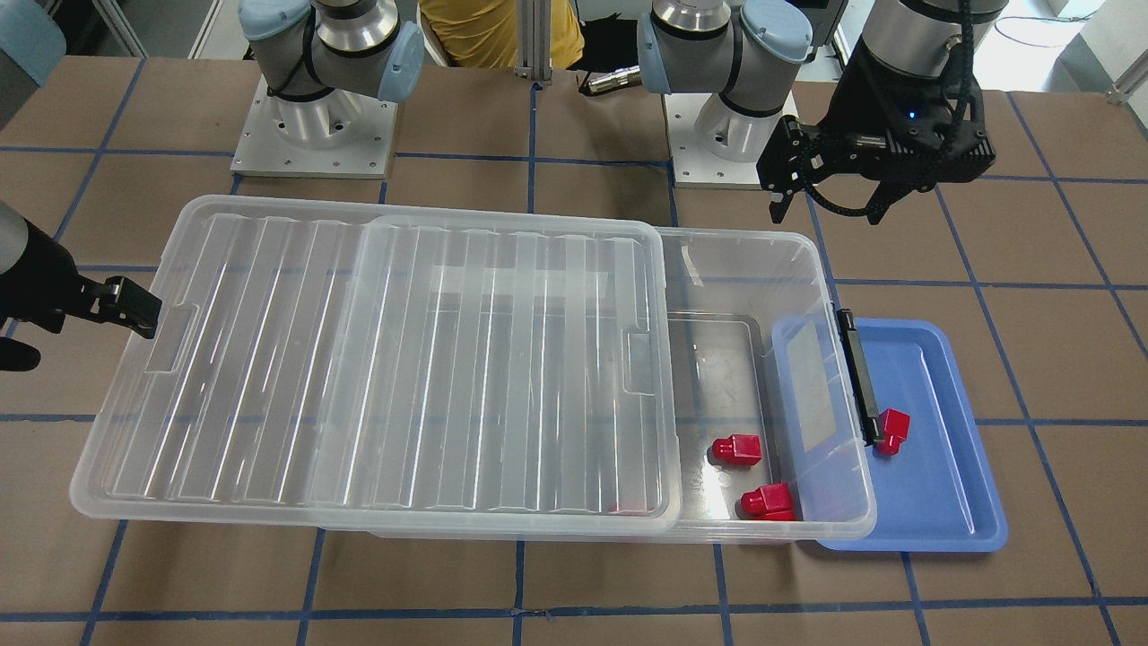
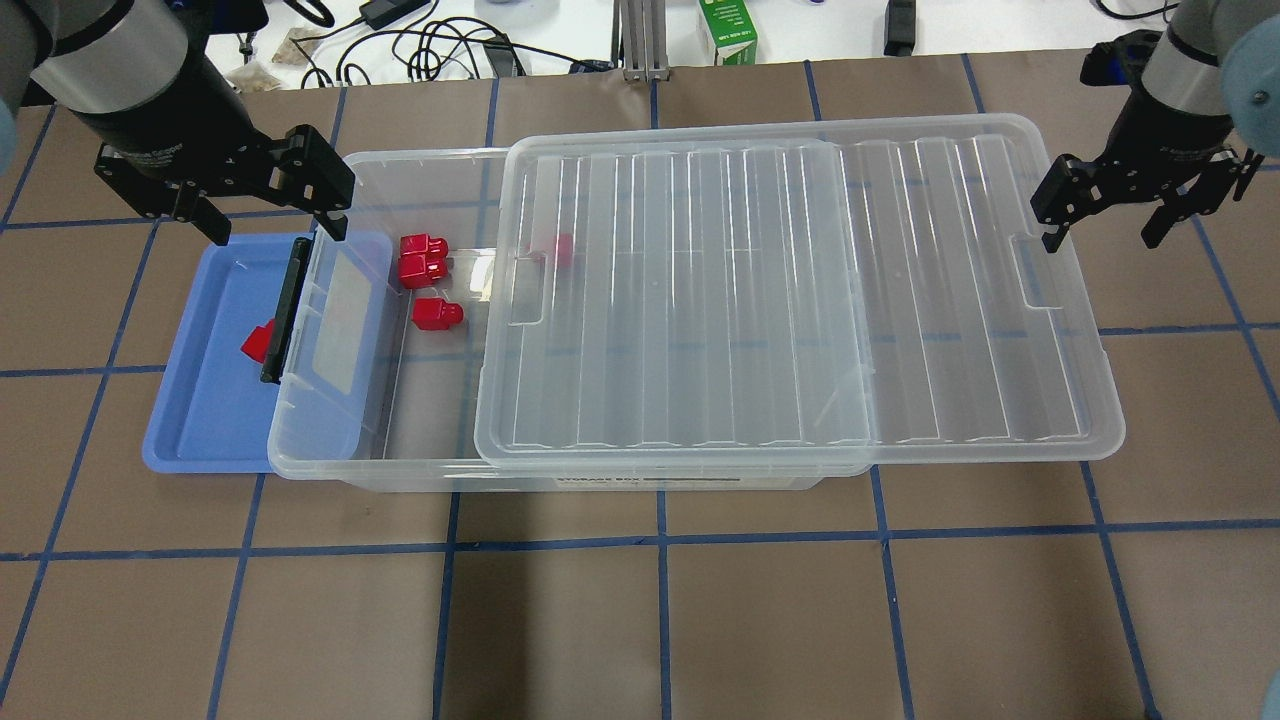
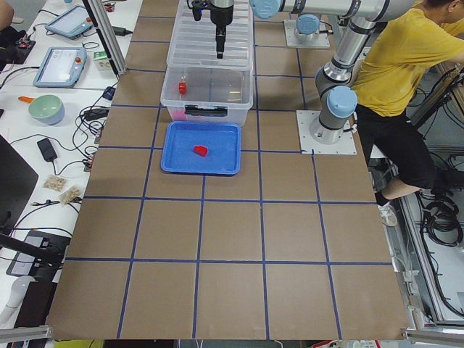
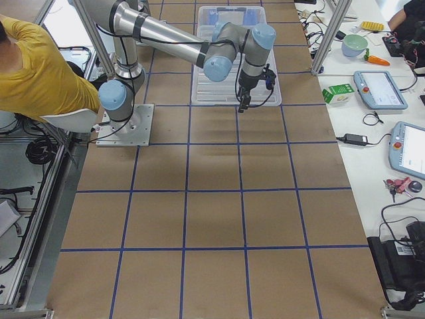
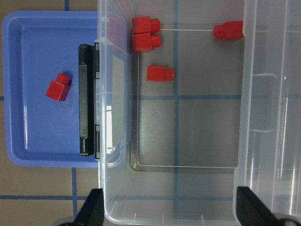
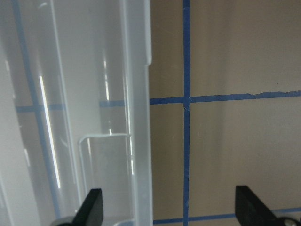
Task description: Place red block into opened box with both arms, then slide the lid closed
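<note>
A clear plastic box [image 2: 400,468] is sitting lengthwise on a brown table [image 2: 640,620] gridded with blue tape. Its ribbed clear lid [image 2: 800,300] is lying on top, offset toward the robot's right, so it is overhanging that end and leaving the left end uncovered. The box's left end, carrying a black latch bar [image 2: 283,310], is resting over a blue tray [image 2: 200,420]. The red block [image 2: 258,342] is lying on that tray, just beside the latch bar and outside the box. Other red blocks [image 2: 425,260] are lying inside the uncovered end. The left gripper [image 2: 275,228] is hovering above the latch end, fingers spread wide and holding nothing. The right gripper [image 2: 1098,238] is hanging at the lid's right short end, fingers likewise spread and empty, straddling the lid's edge in its wrist view.
</note>
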